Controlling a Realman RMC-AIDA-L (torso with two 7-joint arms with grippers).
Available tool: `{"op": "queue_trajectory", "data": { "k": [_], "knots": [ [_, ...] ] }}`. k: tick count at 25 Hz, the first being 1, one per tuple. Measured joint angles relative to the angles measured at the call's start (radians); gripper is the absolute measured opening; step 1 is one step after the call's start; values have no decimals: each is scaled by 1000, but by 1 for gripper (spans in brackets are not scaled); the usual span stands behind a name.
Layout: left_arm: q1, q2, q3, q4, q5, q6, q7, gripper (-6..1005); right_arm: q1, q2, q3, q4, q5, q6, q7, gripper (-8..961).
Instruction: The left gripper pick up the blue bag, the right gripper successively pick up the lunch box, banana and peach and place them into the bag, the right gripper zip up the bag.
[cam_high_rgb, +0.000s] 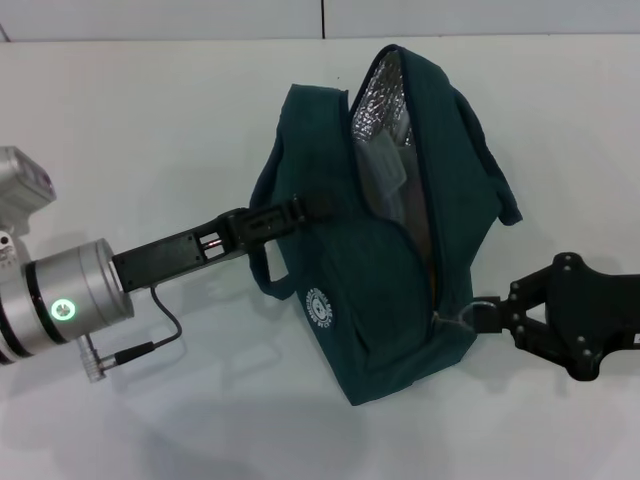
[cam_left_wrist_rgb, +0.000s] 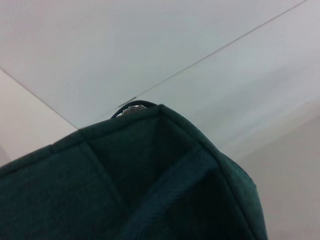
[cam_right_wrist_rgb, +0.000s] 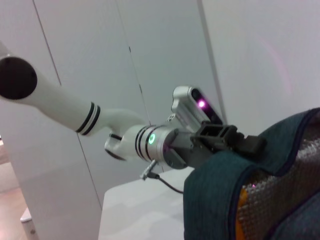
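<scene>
The blue bag (cam_high_rgb: 370, 290) rests tilted on the white table, its mouth gaping at the far end and showing foil lining (cam_high_rgb: 385, 90). My left gripper (cam_high_rgb: 305, 208) is open at the bag's near side by a handle; it also shows in the right wrist view (cam_right_wrist_rgb: 240, 142). My right gripper (cam_high_rgb: 482, 316) is shut on the ring zip pull (cam_high_rgb: 452, 319) at the bag's near end. In the right wrist view an orange strip of the banana (cam_right_wrist_rgb: 241, 210) shows inside against the foil. A pale clear shape inside (cam_high_rgb: 383, 170) may be the lunch box. The peach is hidden.
The white table (cam_high_rgb: 150, 130) runs to a pale wall at the back. A black cable (cam_high_rgb: 165, 325) loops under my left wrist. The left wrist view shows the bag's fabric (cam_left_wrist_rgb: 125, 190) up close.
</scene>
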Motion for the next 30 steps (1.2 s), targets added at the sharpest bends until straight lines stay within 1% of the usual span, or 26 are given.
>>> {"op": "queue_trajectory", "data": {
  "k": [6,10,15,21,27,30],
  "knots": [
    [13,2,-1,6,-10,6,15,657,0,0,11,-18,24,-12,1,7],
    [16,3,-1,10,-10,29,70,676,9,2,12,-20,73,-6,1,7],
    [20,5,-3,11,-27,50,161,723,56,8,10,-10,102,21,2,7],
    [50,13,-6,11,-84,52,221,800,106,12,1,2,182,83,3,7],
    [81,24,-33,11,-99,52,236,868,166,13,-4,5,207,95,14,7],
    [92,26,-51,12,-99,52,236,879,173,13,-5,5,204,95,21,7]
  ]
}}
